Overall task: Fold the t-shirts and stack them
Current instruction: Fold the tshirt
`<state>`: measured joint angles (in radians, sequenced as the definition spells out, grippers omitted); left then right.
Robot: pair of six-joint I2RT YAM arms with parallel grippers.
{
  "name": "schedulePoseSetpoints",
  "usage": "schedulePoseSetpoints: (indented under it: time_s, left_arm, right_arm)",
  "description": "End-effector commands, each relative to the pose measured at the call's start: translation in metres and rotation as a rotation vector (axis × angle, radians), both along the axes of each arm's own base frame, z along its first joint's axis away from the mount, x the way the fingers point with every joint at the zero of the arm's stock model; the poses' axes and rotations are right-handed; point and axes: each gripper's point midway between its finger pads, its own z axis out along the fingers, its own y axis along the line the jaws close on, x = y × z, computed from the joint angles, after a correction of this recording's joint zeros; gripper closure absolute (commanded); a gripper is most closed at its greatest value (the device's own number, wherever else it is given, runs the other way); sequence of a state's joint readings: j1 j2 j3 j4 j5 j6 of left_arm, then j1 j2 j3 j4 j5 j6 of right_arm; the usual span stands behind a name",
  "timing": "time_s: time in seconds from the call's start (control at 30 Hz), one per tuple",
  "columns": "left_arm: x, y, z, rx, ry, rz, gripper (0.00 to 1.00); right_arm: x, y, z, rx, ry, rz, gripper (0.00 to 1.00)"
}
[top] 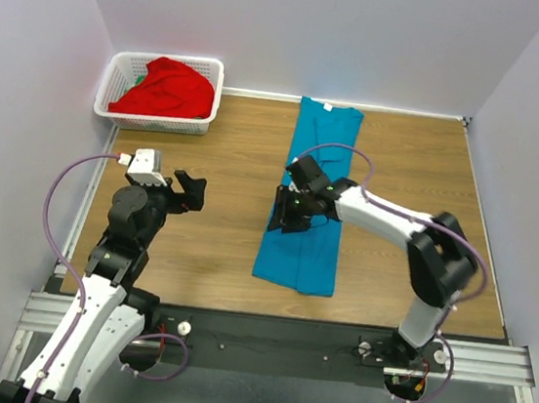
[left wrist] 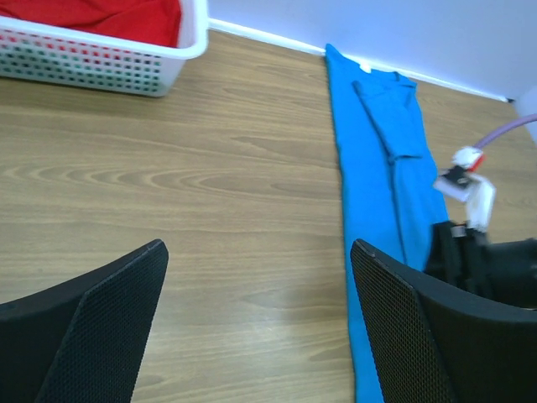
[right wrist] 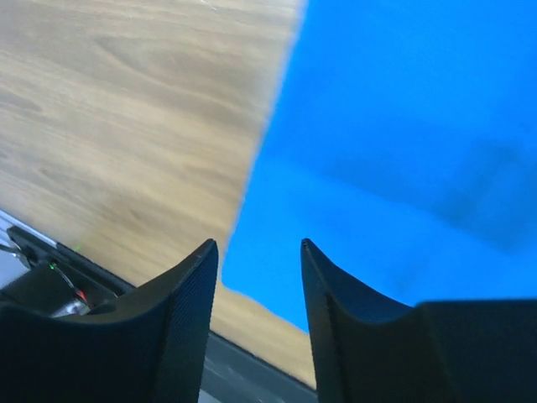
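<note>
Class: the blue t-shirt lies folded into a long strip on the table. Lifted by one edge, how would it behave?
Probably floppy: the blue t-shirt lies flat in soft folds, so it would likely sag from a grip. Its stacked layers may slide apart. Pushed across the wooden table, it would probably bunch.

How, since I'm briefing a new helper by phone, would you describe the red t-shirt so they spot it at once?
Start at the wooden table; at its far left corner stands a white lattice basket. The bright red t-shirt lies crumpled inside it, unlike the teal-blue t-shirt, which lies flat on the table as a long folded strip.
</note>
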<state>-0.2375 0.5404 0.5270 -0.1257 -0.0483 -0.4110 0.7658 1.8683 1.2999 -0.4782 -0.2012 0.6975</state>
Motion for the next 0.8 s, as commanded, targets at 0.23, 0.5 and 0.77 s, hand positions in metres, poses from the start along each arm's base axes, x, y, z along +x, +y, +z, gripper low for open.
schedulePoseSetpoints:
  time_s: [0.23,0.5,0.77]
  left_arm:
    - [-0.017,-0.057,-0.037,-0.084,0.268,-0.289,0.10]
    - [-0.060,-0.119,-0.083,-0.062,0.543,-0.477,0.20]
    - [-0.082,-0.143,-0.132,0.088,0.788,-0.500,0.23]
  right_arm:
    - [-0.070,-0.165,0.006,-0.273,-0.020,-0.215,0.41]
    - [-0.108,-0.178,-0.022,-0.251,0.086,-0.222,0.43]
    - [-0.116,-0.166,-0.039,-0.209,0.149,-0.176,0.49]
